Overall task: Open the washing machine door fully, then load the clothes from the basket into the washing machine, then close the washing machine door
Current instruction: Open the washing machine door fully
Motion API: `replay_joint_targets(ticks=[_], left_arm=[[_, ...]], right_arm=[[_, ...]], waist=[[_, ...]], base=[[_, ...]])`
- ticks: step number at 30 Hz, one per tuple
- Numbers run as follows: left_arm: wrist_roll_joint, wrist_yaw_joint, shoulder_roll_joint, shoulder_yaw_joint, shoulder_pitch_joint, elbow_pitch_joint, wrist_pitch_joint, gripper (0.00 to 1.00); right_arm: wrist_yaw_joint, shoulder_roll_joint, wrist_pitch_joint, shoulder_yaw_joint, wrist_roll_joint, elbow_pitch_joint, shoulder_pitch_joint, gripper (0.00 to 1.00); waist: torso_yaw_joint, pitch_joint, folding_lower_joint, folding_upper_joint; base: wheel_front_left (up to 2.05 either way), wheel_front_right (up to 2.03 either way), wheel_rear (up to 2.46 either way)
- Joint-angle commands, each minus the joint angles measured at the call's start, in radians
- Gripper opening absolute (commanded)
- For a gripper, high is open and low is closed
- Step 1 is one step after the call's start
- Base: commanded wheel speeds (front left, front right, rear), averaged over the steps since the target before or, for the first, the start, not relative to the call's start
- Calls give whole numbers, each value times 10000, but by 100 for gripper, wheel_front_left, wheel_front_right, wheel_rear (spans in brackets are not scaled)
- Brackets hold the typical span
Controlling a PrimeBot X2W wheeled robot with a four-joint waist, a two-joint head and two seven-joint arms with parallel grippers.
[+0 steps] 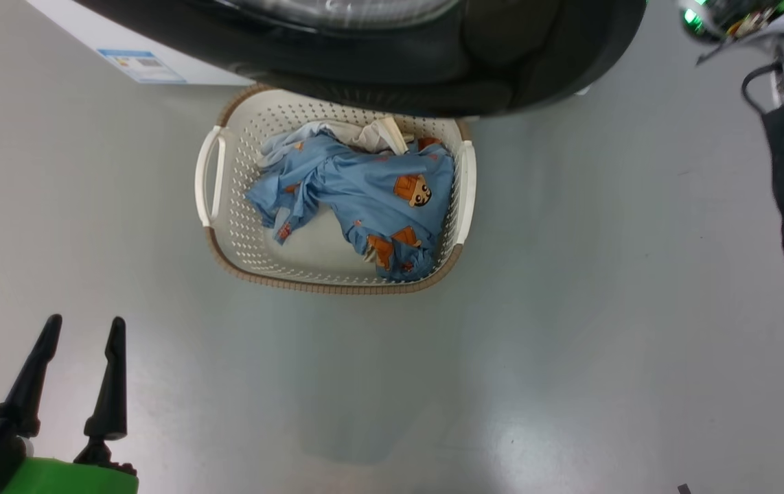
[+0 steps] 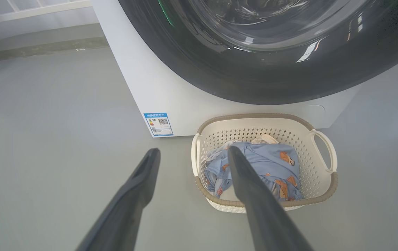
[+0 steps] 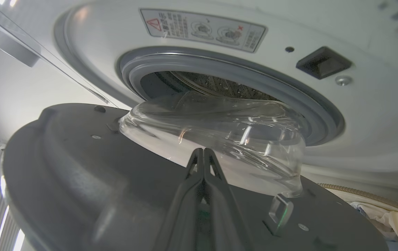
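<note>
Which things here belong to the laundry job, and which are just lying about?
Part of the job:
- washing machine door, standing open
- clothes
- basket holding them
- washing machine

Just there:
- blue label sticker on the machine
- warning label above the drum opening
- grey floor

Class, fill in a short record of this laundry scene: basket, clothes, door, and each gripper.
basket: on floor, before washer
clothes: blue and cream, in basket
door: open partway, over basket's far rim
left gripper: open, empty, above floor
right gripper: shut, at door's inner face
</note>
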State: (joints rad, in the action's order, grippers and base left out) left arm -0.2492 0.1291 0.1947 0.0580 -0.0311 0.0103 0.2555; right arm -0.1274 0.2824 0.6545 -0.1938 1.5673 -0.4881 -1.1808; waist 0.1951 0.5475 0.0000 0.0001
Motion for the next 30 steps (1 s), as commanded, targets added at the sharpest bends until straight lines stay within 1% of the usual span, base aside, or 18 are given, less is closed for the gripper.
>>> replay_joint_targets(ticks=[1,5,10,15,23,25,30], left_arm=[[108,16,217,457,-27,-205,63,100],[153,16,123,504,15,-209,63,100],[177,16,108,478,-8,-250,63,100],[245,16,-73,528,-7,-239,63,100],[330,16,-451,547,77,-130,63,100],[372,16,-597,466,97,-86,63,100],[417,16,-758,432,107,-27,63,100]], right_arm=[[-33,-391,214,-290,50,374,416,0],[-33,-579,476,-627,73,877,1116,0],[-33,-729,565,-818,127,1303,1713,0],[-33,-894,629,-1140,113,1787,2664,0],[-33,-1050,430,-1366,9,2106,3652,0],[-33,-1167,299,-1535,-120,2188,4022,0],[-33,-1370,117,-1777,-250,2183,4502,0]], waist=[[-55,-122,0,-1],[-208,-452,0,-1],[-342,-740,0,-1],[-446,-1243,0,-1],[-363,-1898,0,-1],[-297,-2184,0,-1],[-198,-2565,0,-1]], base=[[0,0,0],[0,0,0],[0,0,0],[0,0,0],[0,0,0],[0,0,0],[0,0,0]])
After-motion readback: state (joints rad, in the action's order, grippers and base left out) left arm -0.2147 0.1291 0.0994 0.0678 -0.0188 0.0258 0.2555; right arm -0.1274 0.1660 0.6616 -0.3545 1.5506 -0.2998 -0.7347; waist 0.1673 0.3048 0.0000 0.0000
